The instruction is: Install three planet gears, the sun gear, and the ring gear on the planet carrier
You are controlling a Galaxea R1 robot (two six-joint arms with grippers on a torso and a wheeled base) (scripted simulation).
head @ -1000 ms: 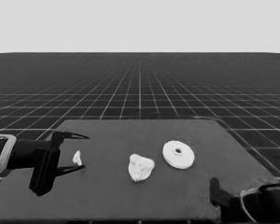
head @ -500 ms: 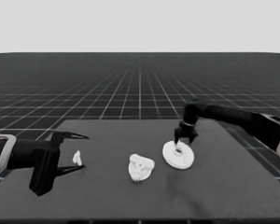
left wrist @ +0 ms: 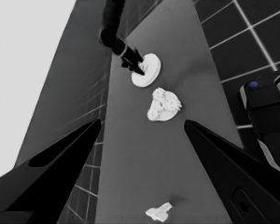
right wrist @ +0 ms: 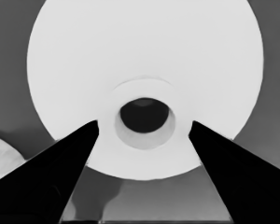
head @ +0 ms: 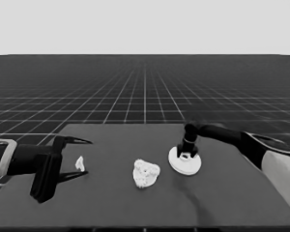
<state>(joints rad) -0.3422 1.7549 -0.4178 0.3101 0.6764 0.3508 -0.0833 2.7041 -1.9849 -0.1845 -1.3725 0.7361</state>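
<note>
Your right claw hangs directly over the larger round part toward the table's right edge, fingers spread wide astride its raised hub, gripping nothing. The smaller round part, gears clustered on it, sits mid-table. Close off-centre and the disc could skid or tilt. Your left claw waits open at the left end, the thin white piece between its fingers.

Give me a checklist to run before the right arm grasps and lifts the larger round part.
1. Right jaws open, straddling the raised hub of the larger round part: ok.
2. Jaws touching the hub: cannot tell.
3. Larger round part flat on the table, apart from the gear cluster: ok.
4. All gears seated on the smaller round part: cannot tell.
5. Left jaws parked open at the table's left end, thin white piece between them but not held: ok.
</note>
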